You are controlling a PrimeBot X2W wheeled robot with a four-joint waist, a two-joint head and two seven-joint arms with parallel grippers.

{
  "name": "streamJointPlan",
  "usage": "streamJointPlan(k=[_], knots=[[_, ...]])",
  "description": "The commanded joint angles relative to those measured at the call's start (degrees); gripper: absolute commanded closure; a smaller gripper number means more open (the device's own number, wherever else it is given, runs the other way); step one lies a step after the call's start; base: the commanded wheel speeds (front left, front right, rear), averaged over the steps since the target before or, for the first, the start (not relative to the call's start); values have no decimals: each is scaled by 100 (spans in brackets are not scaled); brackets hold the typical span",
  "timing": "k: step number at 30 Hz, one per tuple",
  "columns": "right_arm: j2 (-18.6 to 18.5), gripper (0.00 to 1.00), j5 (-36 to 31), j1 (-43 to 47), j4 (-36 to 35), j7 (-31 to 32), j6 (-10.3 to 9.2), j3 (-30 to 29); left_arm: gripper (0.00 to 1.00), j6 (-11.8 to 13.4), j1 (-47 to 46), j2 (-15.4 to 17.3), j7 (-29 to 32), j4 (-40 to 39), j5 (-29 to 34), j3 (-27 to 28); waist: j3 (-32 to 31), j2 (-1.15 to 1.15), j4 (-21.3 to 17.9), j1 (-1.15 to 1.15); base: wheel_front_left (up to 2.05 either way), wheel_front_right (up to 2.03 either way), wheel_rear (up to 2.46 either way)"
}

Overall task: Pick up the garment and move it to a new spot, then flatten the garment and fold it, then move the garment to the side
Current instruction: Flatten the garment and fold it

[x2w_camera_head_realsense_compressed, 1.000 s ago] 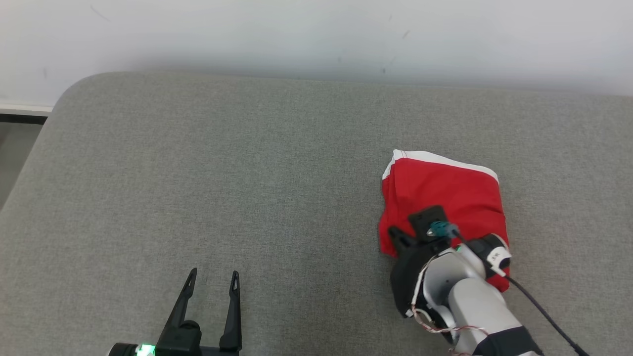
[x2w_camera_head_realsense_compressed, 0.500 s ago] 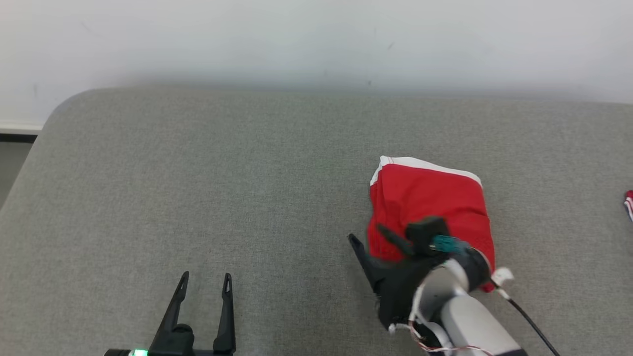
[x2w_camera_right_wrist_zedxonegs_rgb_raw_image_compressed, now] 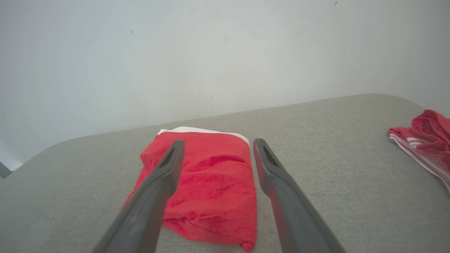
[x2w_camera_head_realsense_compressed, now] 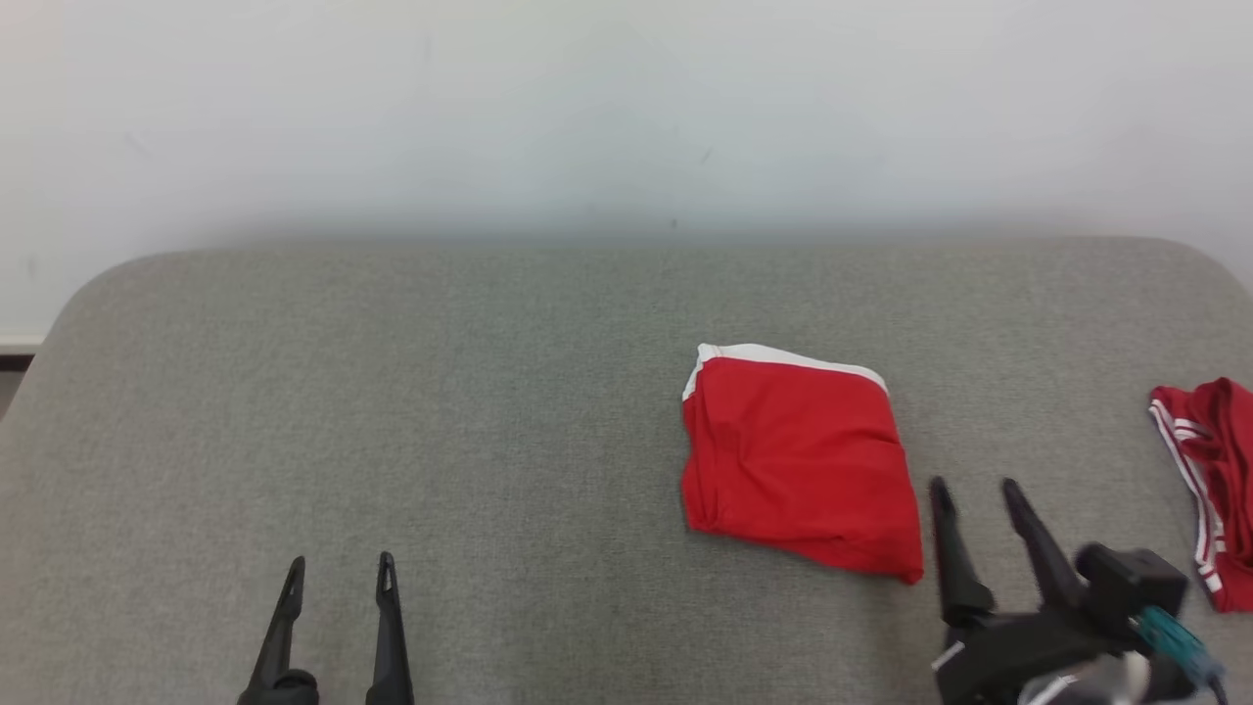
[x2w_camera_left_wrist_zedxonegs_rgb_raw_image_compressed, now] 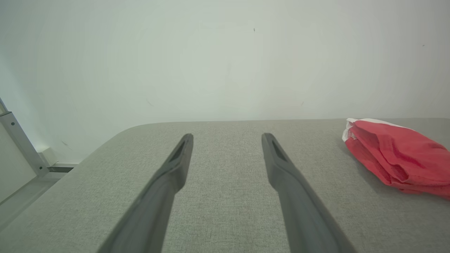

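The garment (x2w_camera_head_realsense_compressed: 798, 465) is red with a white band along its far edge, folded into a compact rectangle on the grey cushion (x2w_camera_head_realsense_compressed: 489, 392), right of centre. It also appears in the left wrist view (x2w_camera_left_wrist_zedxonegs_rgb_raw_image_compressed: 397, 156) at the right and in the right wrist view (x2w_camera_right_wrist_zedxonegs_rgb_raw_image_compressed: 207, 182). My right gripper (x2w_camera_head_realsense_compressed: 974, 485) stands open just right of the garment's near corner, off the cloth, with nothing between its fingers (x2w_camera_right_wrist_zedxonegs_rgb_raw_image_compressed: 165, 165). My left gripper (x2w_camera_head_realsense_compressed: 341, 566) is open at the lower left, far from the garment, also empty (x2w_camera_left_wrist_zedxonegs_rgb_raw_image_compressed: 226, 137).
A second red garment with white stripes (x2w_camera_head_realsense_compressed: 1209, 480) lies crumpled at the right edge of the cushion, also in the right wrist view (x2w_camera_right_wrist_zedxonegs_rgb_raw_image_compressed: 427, 140). A pale wall runs behind. The cushion's rounded left corner (x2w_camera_head_realsense_compressed: 88, 284) drops to the floor.
My right gripper has opened, let go of the garment and pulled back to its right. The head camera has tilted up and turned, bringing the striped garment into view.
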Motion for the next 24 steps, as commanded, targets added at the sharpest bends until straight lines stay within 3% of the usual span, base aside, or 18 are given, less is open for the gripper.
streamJointPlan(k=[1,15,20,24], knots=[[25,0,-43,206,-87,-160,-17,-206,0,-21,130,0,-13,-52,0,67,-130,0,-143,0,0,0,0],[23,0,-490,614,250,-582,-17,-616,0,-303,421,-35,-14,90,-172,517,-297,0,-486,0,0,0,0],[23,0,-602,629,513,-675,-17,-693,0,-495,523,-68,-14,371,-230,626,-344,0,-552,0,0,0,0],[24,0,-581,603,650,-682,-17,-724,0,-498,517,-72,-13,720,-151,671,-361,0,-591,0,0,0,0]])
